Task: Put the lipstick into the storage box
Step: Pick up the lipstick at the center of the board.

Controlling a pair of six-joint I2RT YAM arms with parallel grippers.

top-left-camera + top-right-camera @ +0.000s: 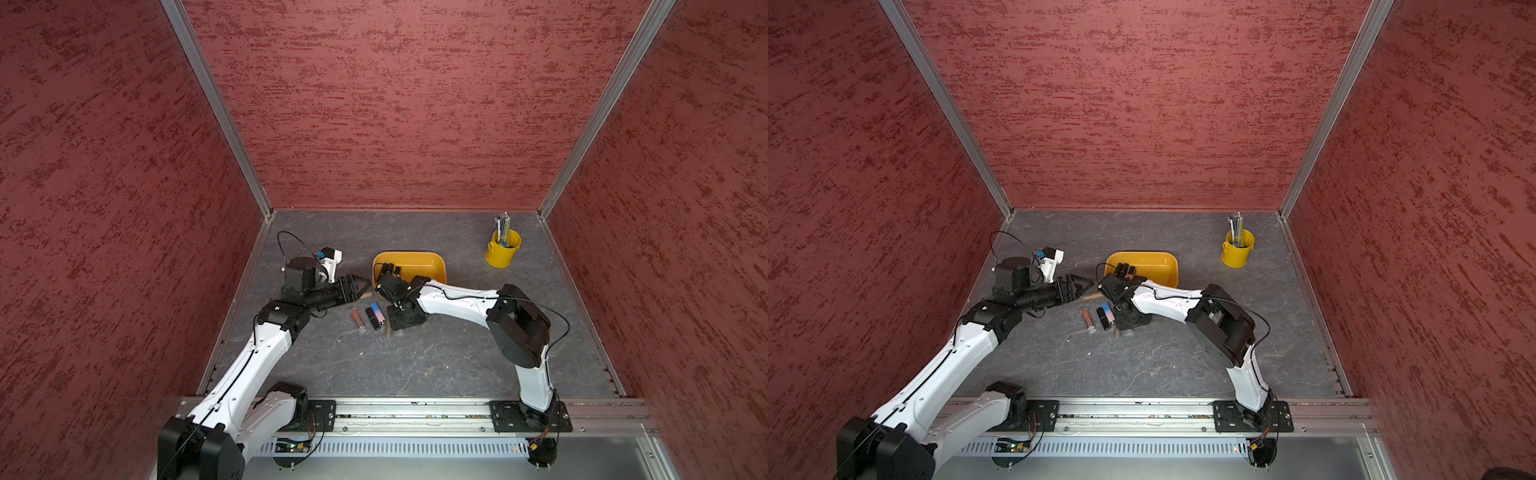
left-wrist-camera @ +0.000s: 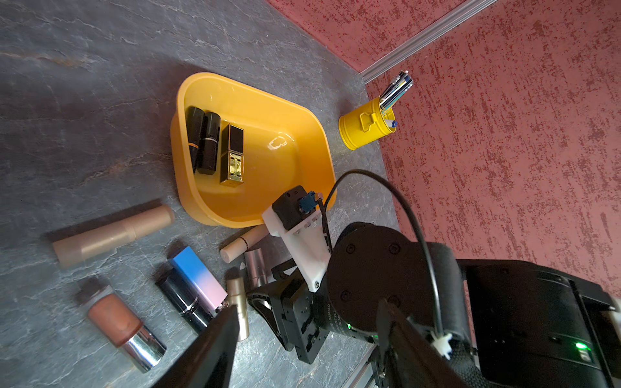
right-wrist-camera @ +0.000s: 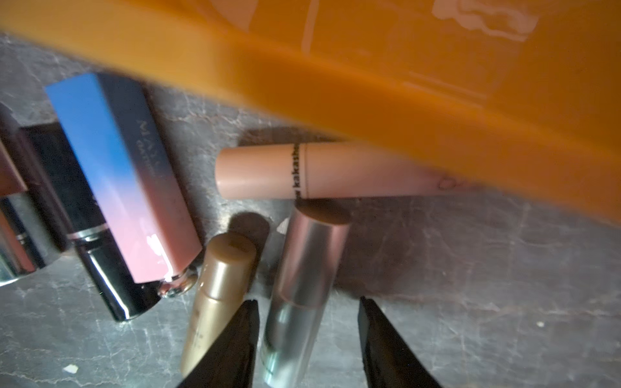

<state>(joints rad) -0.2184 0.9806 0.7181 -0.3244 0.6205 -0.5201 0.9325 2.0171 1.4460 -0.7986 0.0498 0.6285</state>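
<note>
The mustard-yellow storage box (image 1: 432,266) (image 1: 1158,266) (image 2: 258,92) (image 3: 369,84) holds three dark lipsticks (image 2: 210,141). Several more lie on the table in front of it. In the right wrist view my right gripper (image 3: 307,309) is open, with its jaws on either side of a silver lipstick (image 3: 302,268). One finger is against the tube and there is a gap at the other. A gold lipstick (image 3: 218,292) lies just outside that finger. In both top views the right gripper (image 1: 397,322) (image 1: 1125,322) points down at the table. My left gripper (image 1: 359,284) (image 2: 305,305) hovers open and empty, left of the box.
A peach tube (image 3: 302,171) lies against the box wall. Blue-pink (image 2: 198,278), black (image 2: 181,299), brown-and-silver (image 2: 117,322) and long beige (image 2: 111,235) tubes lie beside the silver one. A yellow pen cup (image 1: 502,249) (image 1: 1237,249) stands at the back right. Red walls enclose the table.
</note>
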